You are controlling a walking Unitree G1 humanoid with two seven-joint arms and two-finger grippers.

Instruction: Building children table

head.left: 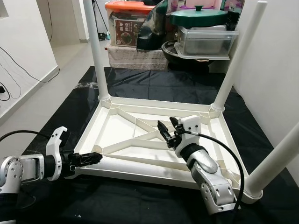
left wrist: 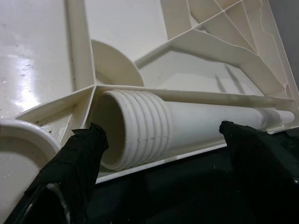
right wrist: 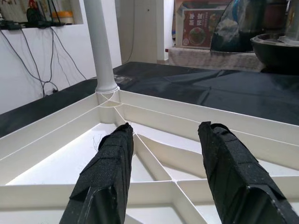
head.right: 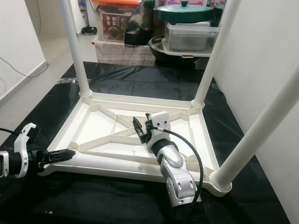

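Observation:
A white children's table lies upside down on a black cloth. Three legs stand screwed in: far left, far right and near right. A loose leg lies along the near rim, its threaded end at the near left corner. My left gripper is low at that corner, open, with its fingers on either side of the threaded end and apart from it. My right gripper hovers open over the ribs in the middle of the underside, holding nothing.
Behind the table stand an orange-lidded box, a clear container and a green pot lid. A white wall runs close along the right. Cables hang against a white wall on the left.

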